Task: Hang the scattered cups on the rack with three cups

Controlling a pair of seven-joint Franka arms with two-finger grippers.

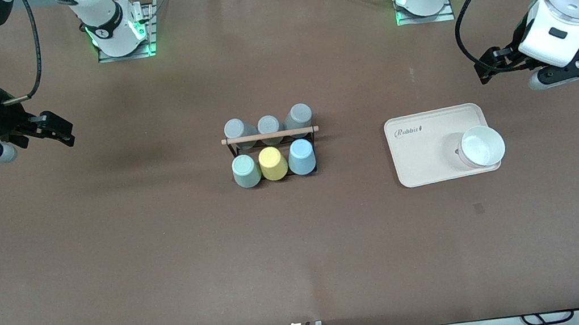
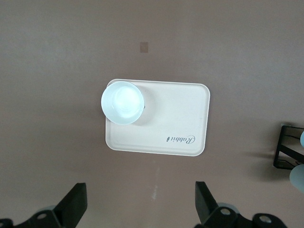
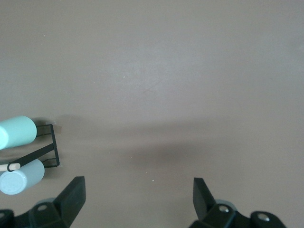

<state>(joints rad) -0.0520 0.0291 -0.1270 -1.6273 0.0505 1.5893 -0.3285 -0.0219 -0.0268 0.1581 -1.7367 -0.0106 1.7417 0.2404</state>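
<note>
The black wire rack with its wooden dowel stands at the table's middle. The mint-green cup and the light blue cup sit on its nearer row, either side of a yellow cup. Three grey cups fill the farther row. My left gripper hangs open and empty over bare table at the left arm's end; its wrist view shows it open. My right gripper hangs open and empty at the right arm's end. The mint-green cup and the rack's end show in the right wrist view.
A cream tray lies between the rack and the left arm's end, with a white bowl on its corner. Both show in the left wrist view, tray and bowl. Cables run along the table's front edge.
</note>
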